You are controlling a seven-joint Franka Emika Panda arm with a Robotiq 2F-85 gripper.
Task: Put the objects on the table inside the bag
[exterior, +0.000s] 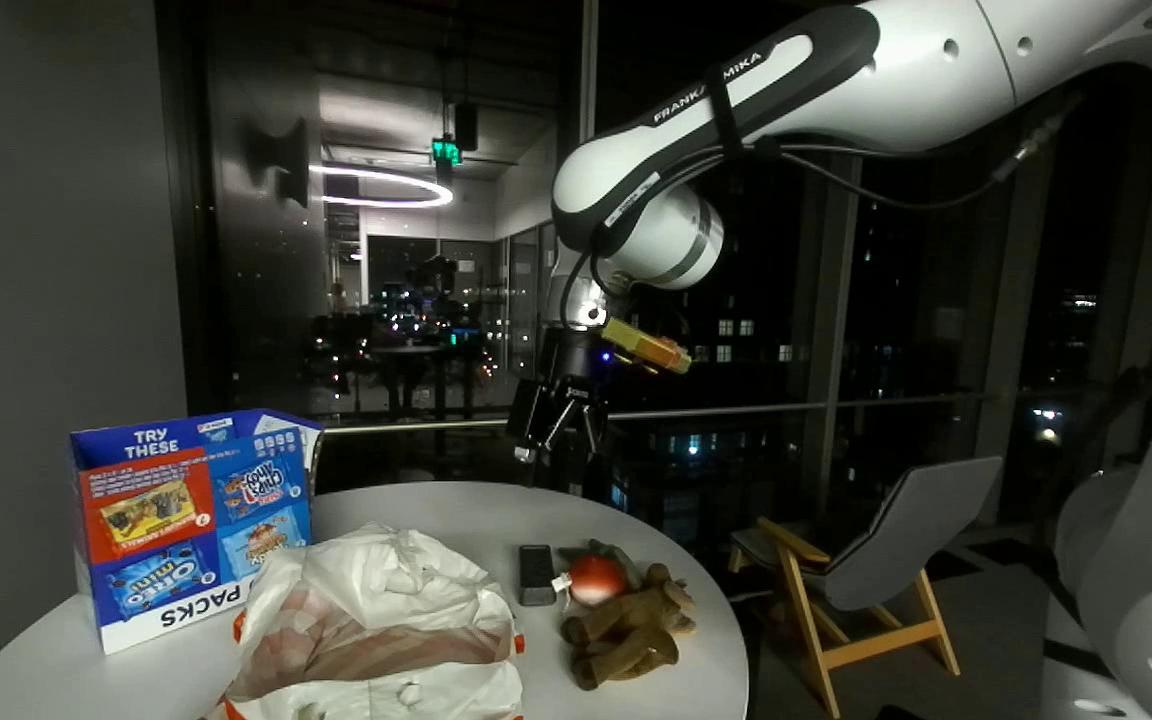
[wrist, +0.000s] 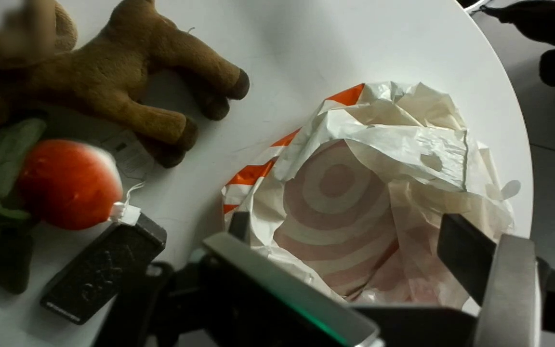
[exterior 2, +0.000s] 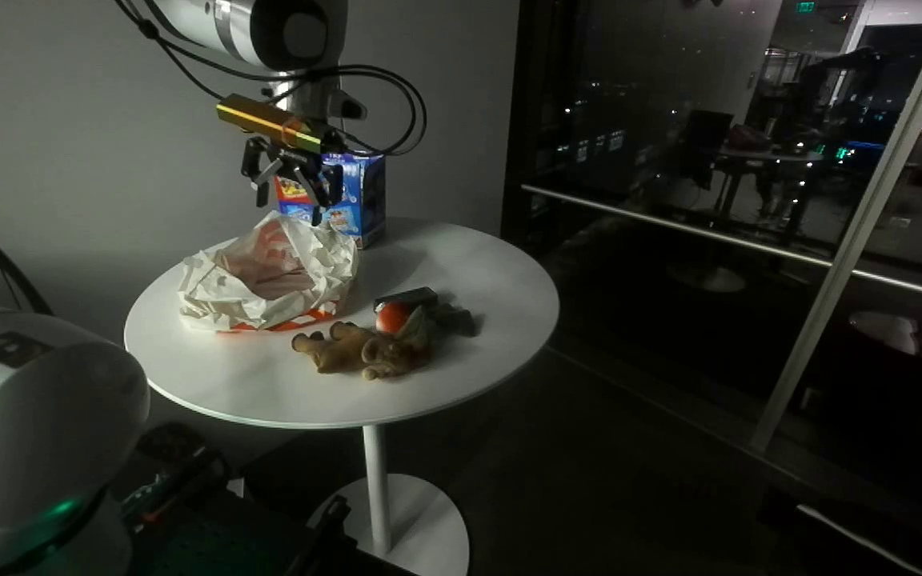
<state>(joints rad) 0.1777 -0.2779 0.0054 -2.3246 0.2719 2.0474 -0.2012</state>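
Arm reaches out over the table, end pointing down, fingers up above the open bag and clear of it. They're wide apart and empty, bag visible between them in the wrist view. Toy animal, red ball and black block lie close together on the table beside the bag, outside it.

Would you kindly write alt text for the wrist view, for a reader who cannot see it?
An open, empty gripper shows in front of an open white bag on a white table. At picture left lie a brown plush animal, a round red object and a black block.
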